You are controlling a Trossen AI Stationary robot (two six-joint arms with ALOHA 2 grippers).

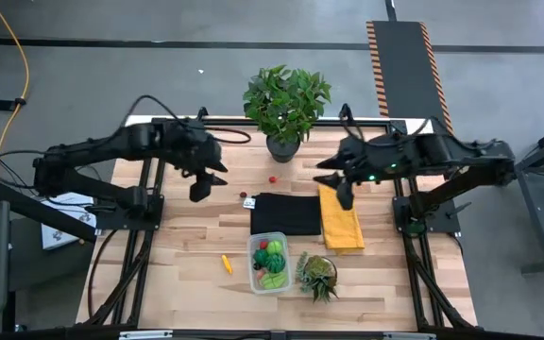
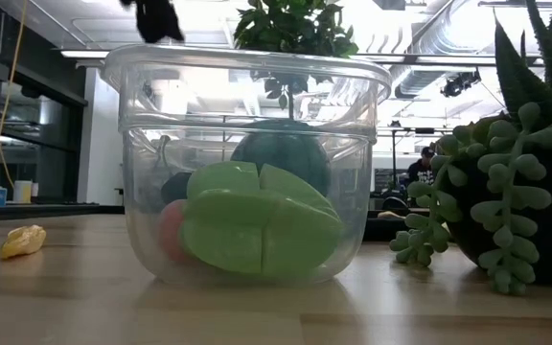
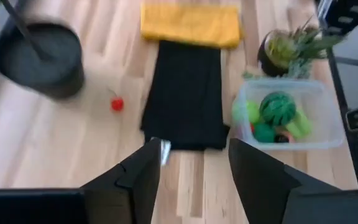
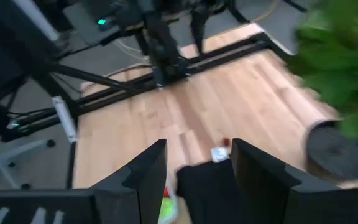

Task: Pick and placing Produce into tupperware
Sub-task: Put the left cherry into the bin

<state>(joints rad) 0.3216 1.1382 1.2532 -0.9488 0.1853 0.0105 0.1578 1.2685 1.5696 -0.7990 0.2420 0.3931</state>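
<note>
The clear tupperware [image 1: 268, 264] stands near the table's front edge and holds green, red and dark produce pieces [image 2: 257, 230]. A small yellow-orange piece [image 1: 226, 263] lies on the wood to its left. A red berry [image 1: 272, 178] and a dark berry [image 1: 244, 195] lie farther back, by the black cloth [image 1: 286, 213]. My left gripper [image 1: 201, 187] hangs open above the table, left of the berries, with nothing between its fingers [image 3: 138, 180]. My right gripper [image 1: 345, 194] hangs open over the yellow cloth's [image 1: 340, 217] far end, also with nothing in it.
A large potted leafy plant [image 1: 286, 104] stands at the far edge between the arms. A spiky succulent [image 1: 317, 276] stands right of the tupperware. The black cloth and the yellow cloth lie flat side by side in the middle. Bare wood lies left of the container.
</note>
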